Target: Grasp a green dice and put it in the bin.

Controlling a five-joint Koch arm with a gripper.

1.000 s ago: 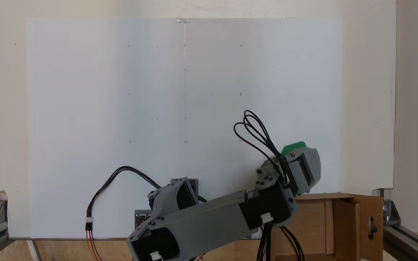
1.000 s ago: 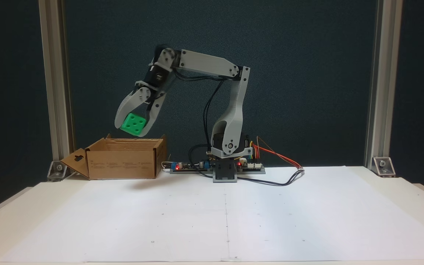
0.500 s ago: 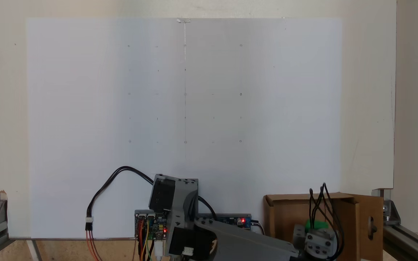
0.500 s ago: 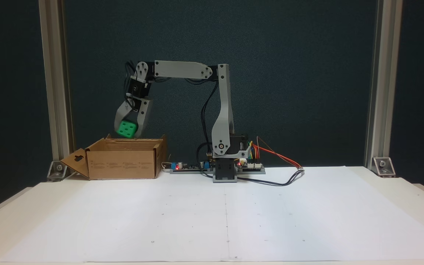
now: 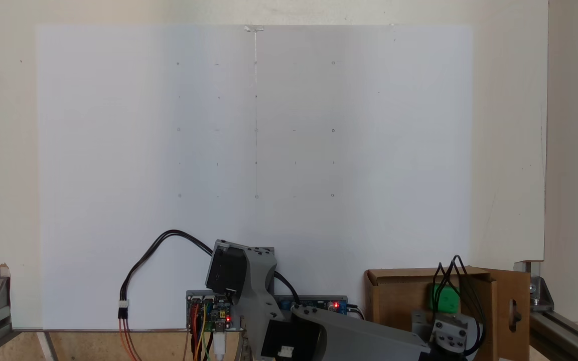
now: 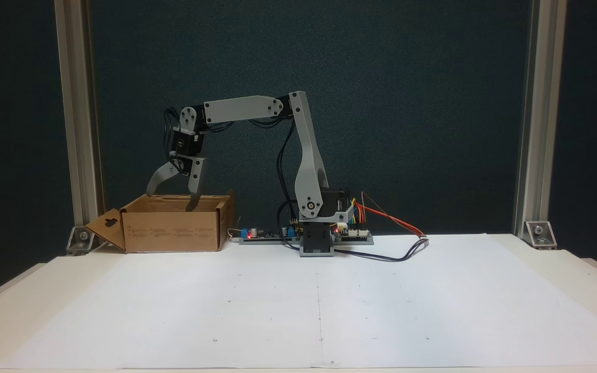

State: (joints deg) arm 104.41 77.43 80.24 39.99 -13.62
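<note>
The jaws (image 6: 170,199) now stand spread apart and empty, tips dipping just inside the rim of the brown corrugated cardboard box (image 6: 174,228); half a second ago they were clamped on the small bright green cube with rounded corners, held just above that rim. In a fixed view from above, the green dice (image 5: 445,298) shows below and beyond the wrist, inside the box walls (image 5: 394,296), partly crossed by the arm's black cables (image 5: 462,281); whether it has settled on the floor of the box cannot be told. I judge the drop made, so the task looks all but finished and only a withdrawal remains. Outward from the jaws, the box flap with the keyhole-shaped cut-out (image 6: 107,229) hangs open on the far side from the arm's base. The grey arm (image 6: 306,160) rises from its base beside a row of circuit boards with red lights (image 6: 265,234). The white paper sheet (image 6: 319,305) covers the surface. Lifting straight up should clear the box walls.
</note>
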